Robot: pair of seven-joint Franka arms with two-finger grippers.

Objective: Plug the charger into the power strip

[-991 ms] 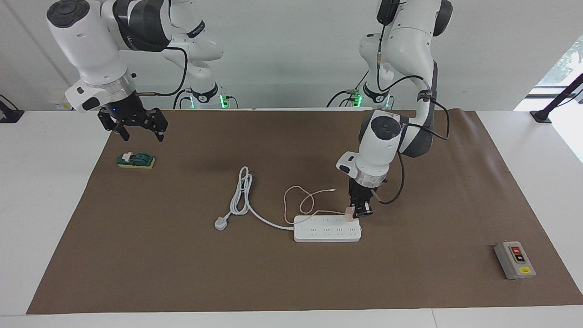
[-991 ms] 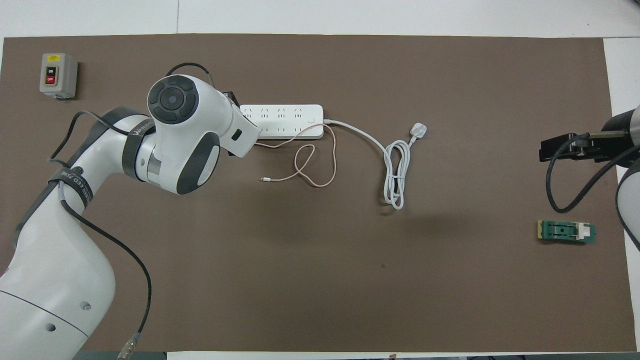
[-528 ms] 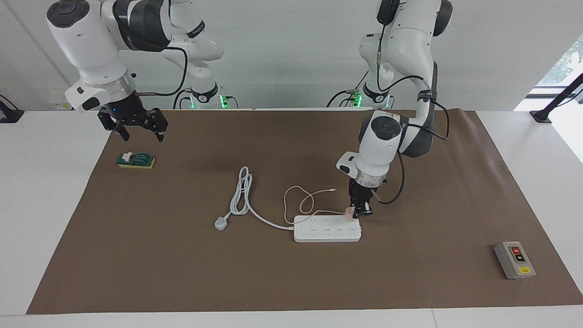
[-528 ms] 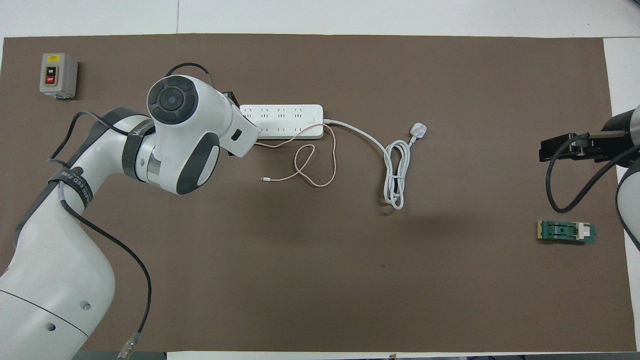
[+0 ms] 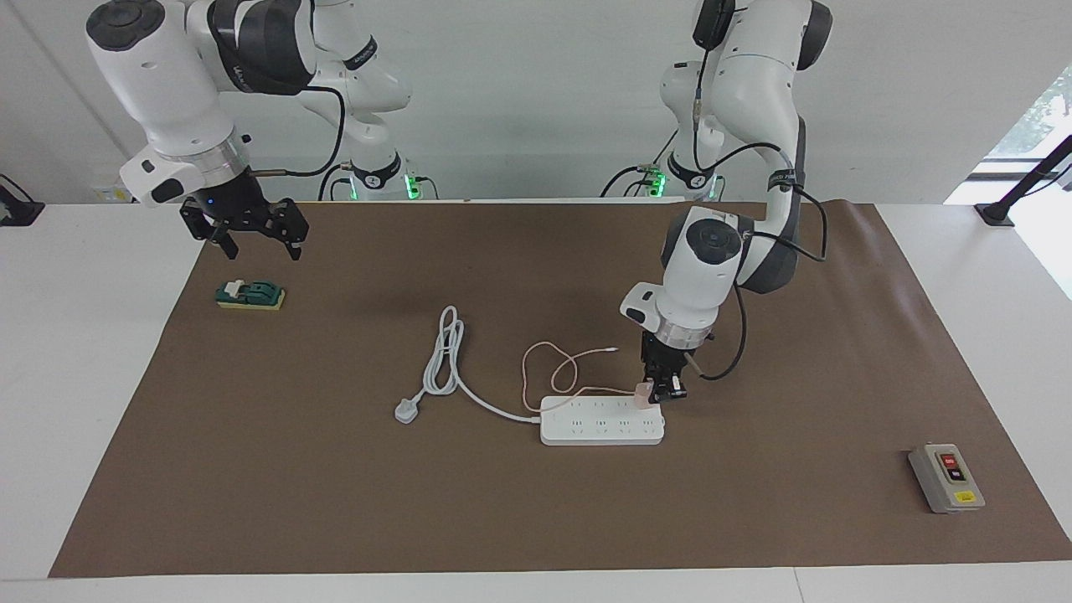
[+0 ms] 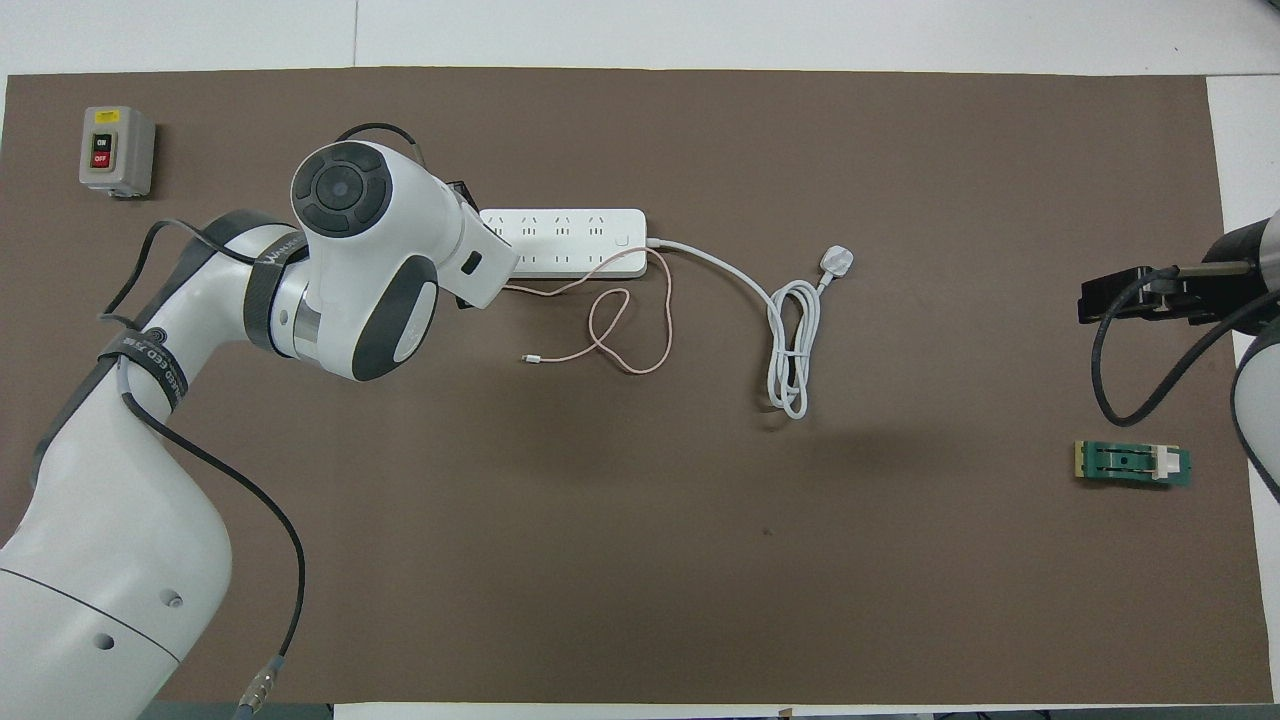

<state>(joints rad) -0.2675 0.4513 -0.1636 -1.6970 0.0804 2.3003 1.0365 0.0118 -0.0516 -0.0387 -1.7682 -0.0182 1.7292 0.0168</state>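
Note:
The white power strip (image 5: pixel 601 420) (image 6: pixel 565 242) lies flat on the brown mat, its thick white cord running toward the right arm's end. My left gripper (image 5: pixel 651 394) is shut on the charger (image 5: pixel 642 395), a small pale pink cube resting on the strip's end socket in the row nearer the robots. The charger's thin pink cable (image 5: pixel 553 368) (image 6: pixel 610 325) loops on the mat beside the strip, nearer the robots. In the overhead view my left arm hides the charger and the gripper. My right gripper (image 5: pixel 251 239) (image 6: pixel 1140 297) waits open in the air over the mat's edge.
A grey-white three-pin plug (image 5: pixel 406 412) (image 6: pixel 838 262) ends the strip's coiled cord. A green block (image 5: pixel 249 295) (image 6: pixel 1133 464) lies on the mat below the right gripper. A grey switch box (image 5: pixel 946 478) (image 6: pixel 116 150) sits at the left arm's end, farther from the robots.
My left arm's wrist has shifted slightly and the gripper with the charger has stayed in place on the strip. The right arm has not moved.

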